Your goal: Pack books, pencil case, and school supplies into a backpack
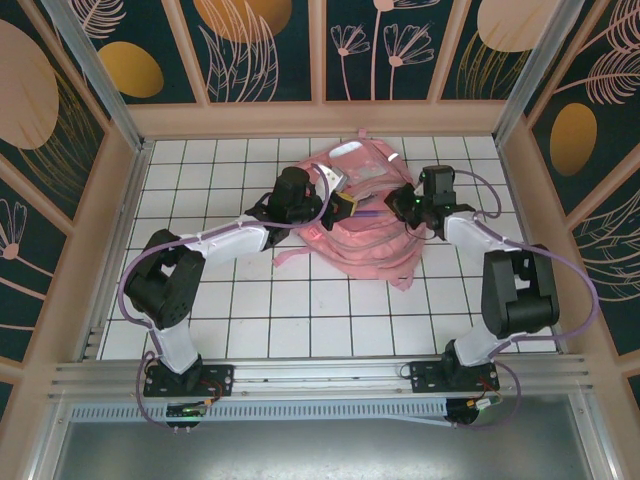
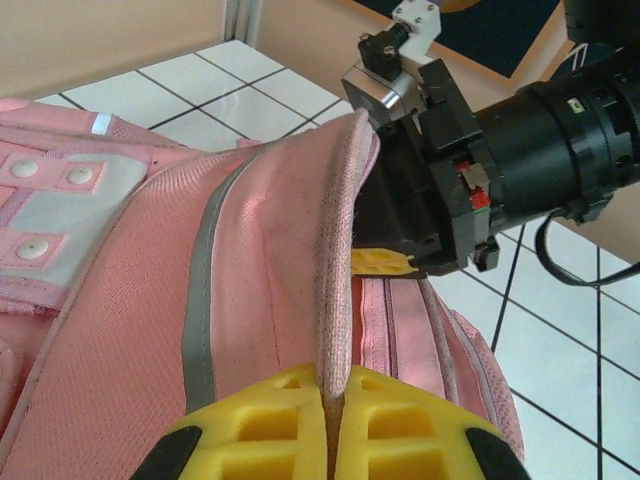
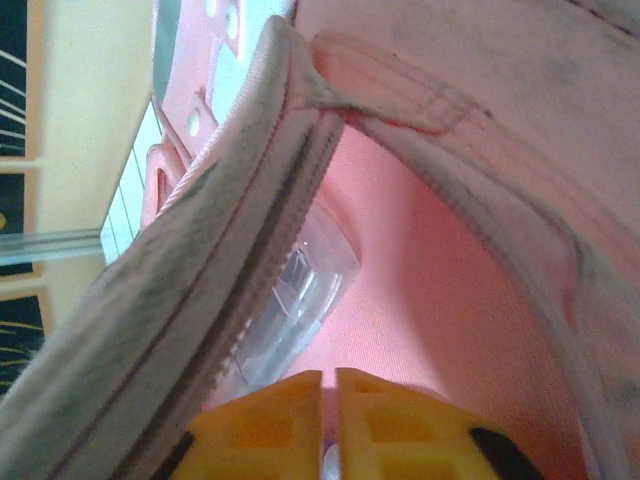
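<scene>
End effector check: left end effector [image 2: 335, 388] has fingers pressed together, pinching the opening rim [image 2: 340, 250] of the backpack [image 2: 150, 300] and holding it up toward 12 o'clock. Right end effector [image 3: 328, 385] is inside the mouth, fingers nearly together. Can't tell if anything's pinched. Clear tube [image 3: 300, 290] lies in the backpack at its 11 o'clock, long axis 1–7, under the rim. Right arm is nearer. Backpack lies on the bench [image 1: 250, 320] at 12 o'clock from the bases.
</scene>
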